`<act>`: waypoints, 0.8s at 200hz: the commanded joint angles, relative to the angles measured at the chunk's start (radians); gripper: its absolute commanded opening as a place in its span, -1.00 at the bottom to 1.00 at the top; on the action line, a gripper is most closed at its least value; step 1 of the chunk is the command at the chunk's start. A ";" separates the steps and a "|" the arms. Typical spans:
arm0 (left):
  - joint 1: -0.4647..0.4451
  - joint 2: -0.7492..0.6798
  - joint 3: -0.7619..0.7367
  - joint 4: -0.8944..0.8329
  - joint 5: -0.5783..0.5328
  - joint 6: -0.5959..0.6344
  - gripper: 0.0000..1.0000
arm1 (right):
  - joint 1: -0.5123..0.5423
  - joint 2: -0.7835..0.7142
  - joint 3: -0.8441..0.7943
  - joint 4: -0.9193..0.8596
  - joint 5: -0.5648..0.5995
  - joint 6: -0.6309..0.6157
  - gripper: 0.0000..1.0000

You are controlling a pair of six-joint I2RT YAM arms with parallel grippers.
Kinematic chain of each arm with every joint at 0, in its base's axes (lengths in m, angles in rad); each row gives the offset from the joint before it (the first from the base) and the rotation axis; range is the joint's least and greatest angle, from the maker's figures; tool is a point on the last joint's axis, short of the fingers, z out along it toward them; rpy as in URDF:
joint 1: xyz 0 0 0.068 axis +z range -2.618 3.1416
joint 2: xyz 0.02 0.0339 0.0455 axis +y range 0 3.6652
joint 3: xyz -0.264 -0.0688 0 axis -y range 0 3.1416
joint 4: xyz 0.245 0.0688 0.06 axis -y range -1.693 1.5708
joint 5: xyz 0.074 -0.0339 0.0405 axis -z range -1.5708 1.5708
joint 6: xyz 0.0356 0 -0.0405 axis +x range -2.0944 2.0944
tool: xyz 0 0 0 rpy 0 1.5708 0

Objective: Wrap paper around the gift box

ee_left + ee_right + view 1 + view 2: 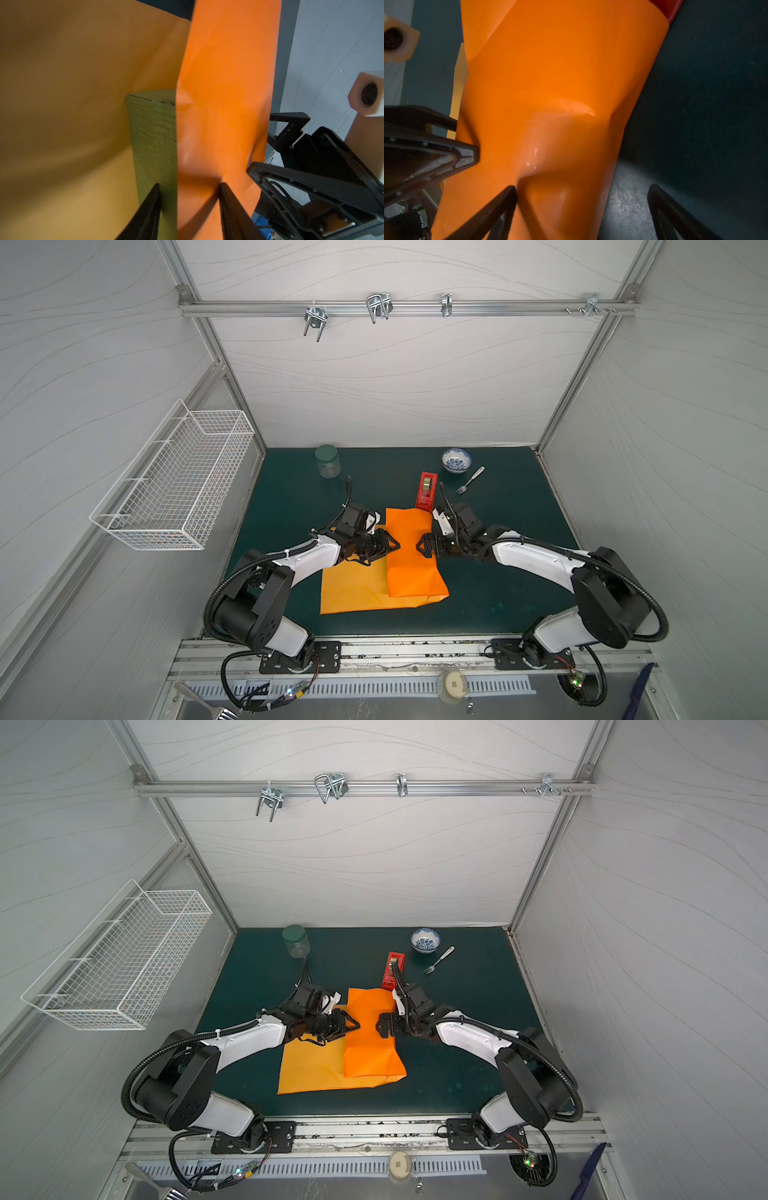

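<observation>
Dark green counter (478,605) floors a grey-walled cell. A bare strip runs between its near edge and the near edge of the paper (357,589), and there is more bare room to the right of the sheet. In both top views the left part of the paper lies flat, while its right part is folded up and over into a raised, brighter orange block with slanted creases at its near end. The gift box (153,141) sits under that fold, hidden from above. Only the left wrist view shows one olive side wall, standing on the flat sheet with the fold's edge running along its top. The left hand (392,548) meets the block's left edge with its jaws roughly half apart: one finger (150,207) is in front of the box wall and the other is on the orange fold, gripping nothing that I can make out. The right hand (424,549) faces it across the block, jaws spread wide. In the right wrist view one finger (506,199) presses a dent into the paper and the other hangs over bare counter. Past the block a red tape dispenser (427,491) ends right at the paper's far right corner; whether they touch I cannot tell. Farther back, well apart from the paper, stand a jar (327,462), a bowl (456,460) and a fork (469,480), with open counter between the jar and the tape dispenser
</observation>
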 commanded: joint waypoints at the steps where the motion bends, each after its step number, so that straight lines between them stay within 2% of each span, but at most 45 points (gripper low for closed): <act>1: -0.006 0.023 -0.001 -0.003 -0.019 0.015 -0.19 | 0.007 0.009 -0.002 -0.020 0.010 -0.006 0.98; 76: -0.006 0.024 -0.058 0.028 -0.042 -0.010 -0.23 | -0.022 0.001 0.027 -0.044 -0.008 -0.023 0.98; 133: -0.005 0.010 -0.146 0.130 -0.060 -0.101 -0.26 | -0.137 -0.042 0.031 -0.007 -0.251 -0.001 0.98; 160: -0.005 0.000 -0.184 0.183 -0.066 -0.158 -0.26 | -0.146 -0.014 0.042 0.006 -0.288 0.011 0.93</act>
